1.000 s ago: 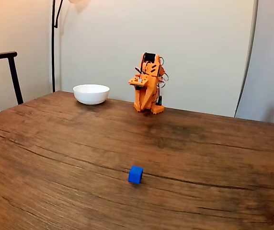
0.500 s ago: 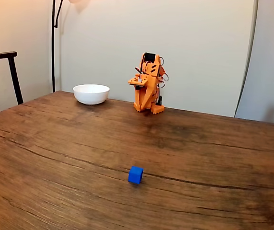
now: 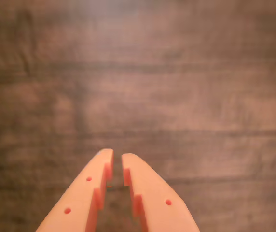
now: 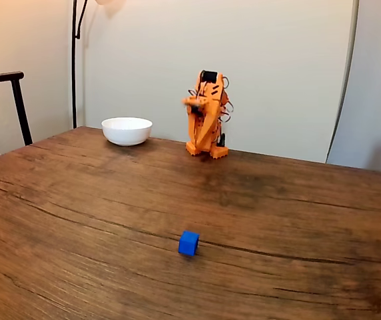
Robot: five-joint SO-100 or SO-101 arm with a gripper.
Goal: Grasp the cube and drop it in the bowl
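Brown wood with dark wavy lines is making up the big table (image 4: pixel 77 200), and a pale wall is standing behind it. 1 orange plastic arm (image 4: pixel 206 117) is sitting folded up at the far edge of the table in the fixed view. Its pincer (image 3: pixel 117 158) is showing in the wrist view as 2 smooth orange fingers (image 3: pixel 87 193) with small round holes. The tips are sitting almost together with a thin gap between them, and they are gripping nothing. Blurry wood is lying under them. 1 small blue cube (image 4: pixel 189 243) with flat, dull sides is resting on the table, well apart from the pincer and nearer the camera. 1 round, shiny white bowl (image 4: pixel 126 131) is sitting near the arm, to its left in the fixed view.
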